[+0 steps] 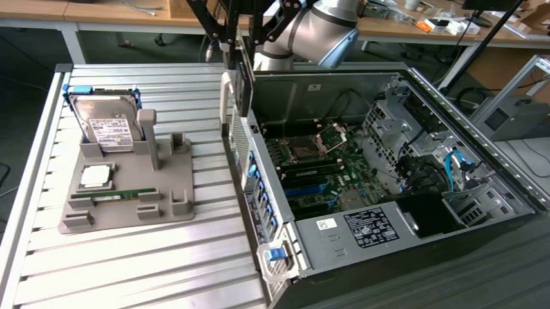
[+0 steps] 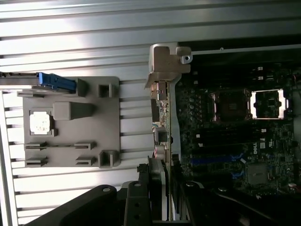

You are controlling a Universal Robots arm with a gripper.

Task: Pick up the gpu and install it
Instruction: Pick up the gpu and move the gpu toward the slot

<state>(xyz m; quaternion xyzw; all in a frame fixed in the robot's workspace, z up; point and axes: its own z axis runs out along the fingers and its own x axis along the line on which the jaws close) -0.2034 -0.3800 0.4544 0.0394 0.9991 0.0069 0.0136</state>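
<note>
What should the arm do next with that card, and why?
Probably shift it over the open computer case toward the blue slots: the gripper holds the gpu on edge above the case's side wall, beside the motherboard rather than over it.

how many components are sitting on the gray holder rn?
3 on the gray holder: hard drive upright at the far end, processor chip flat mid-holder, green memory stick just in front of it. None look hidden.

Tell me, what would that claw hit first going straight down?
Probably the rear wall of the open grey metal computer case: the dark circuit card with a silvery edge, held in the claw, hangs over it. Depth is unclear.
</note>
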